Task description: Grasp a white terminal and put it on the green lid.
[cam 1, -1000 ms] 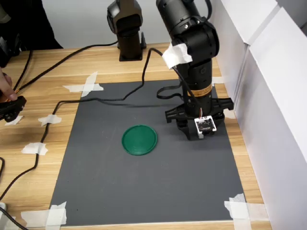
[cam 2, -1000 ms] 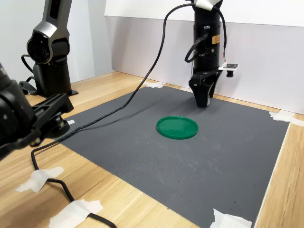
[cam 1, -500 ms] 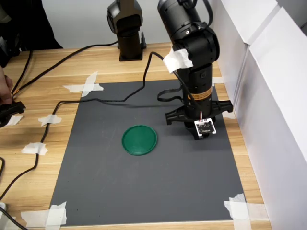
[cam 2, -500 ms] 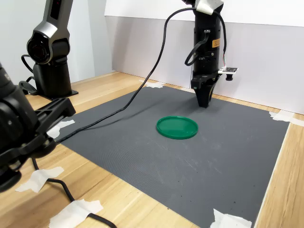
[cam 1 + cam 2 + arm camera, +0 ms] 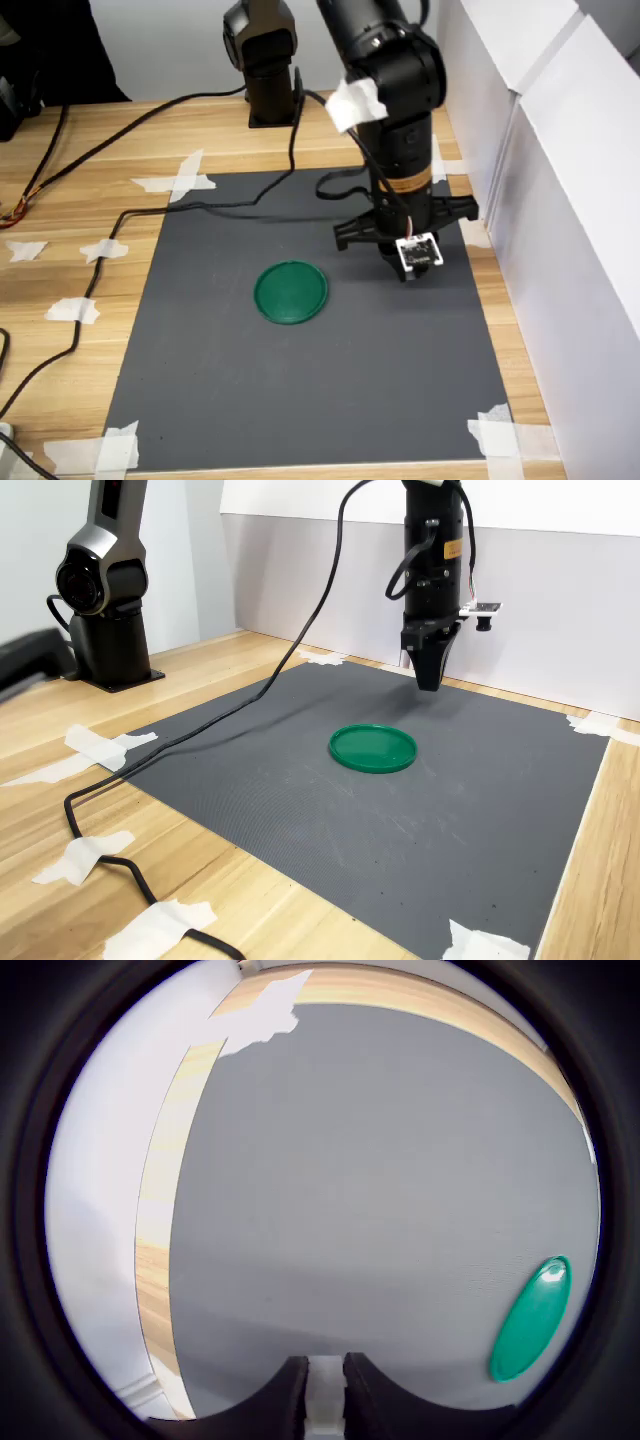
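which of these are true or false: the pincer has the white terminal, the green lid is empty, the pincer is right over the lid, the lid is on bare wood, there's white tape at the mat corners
1. The pincer is shut on the white terminal. True.
2. The green lid has nothing on it. True.
3. The pincer hangs directly over the lid. False: in the first exterior view it is off to the lid's right, above the dark mat.
4. The lid lies on bare wood. False: it lies on the mat.
5. White tape holds the mat's corners. True.
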Tool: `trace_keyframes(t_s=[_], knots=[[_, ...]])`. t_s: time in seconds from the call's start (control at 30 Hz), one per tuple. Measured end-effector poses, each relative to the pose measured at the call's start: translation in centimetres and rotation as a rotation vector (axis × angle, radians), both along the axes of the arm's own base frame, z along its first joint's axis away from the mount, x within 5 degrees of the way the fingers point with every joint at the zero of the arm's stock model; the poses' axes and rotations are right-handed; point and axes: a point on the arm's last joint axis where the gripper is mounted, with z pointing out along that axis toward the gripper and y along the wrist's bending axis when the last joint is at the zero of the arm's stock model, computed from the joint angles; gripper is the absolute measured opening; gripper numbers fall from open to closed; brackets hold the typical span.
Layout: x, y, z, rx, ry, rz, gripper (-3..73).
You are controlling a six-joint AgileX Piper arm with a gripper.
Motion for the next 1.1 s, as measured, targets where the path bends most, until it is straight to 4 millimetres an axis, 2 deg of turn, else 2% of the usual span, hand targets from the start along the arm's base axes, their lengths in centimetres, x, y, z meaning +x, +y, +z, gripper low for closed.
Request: trace_keyframes(t_s=[0.13, 0.27, 0.47, 0.6, 0.77, 1.1], knots=[[0.3, -3.1, 1.7, -0.017, -0.013, -0.013, 9.2], [0.4, -5.8, 2.4, -0.057, -0.001, 0.014, 9.2], [0.5, -8.9, 2.2, -0.1, 0.044, 0.056, 9.2], [0.2, -10.7, 1.0, -0.111, 0.078, 0.034, 9.2], [0.0, -11.7, -0.2, -0.124, 0.077, 0.041, 9.2], [1.0, -12.0, -1.7, -0.186, 0.037, 0.104, 9.6]])
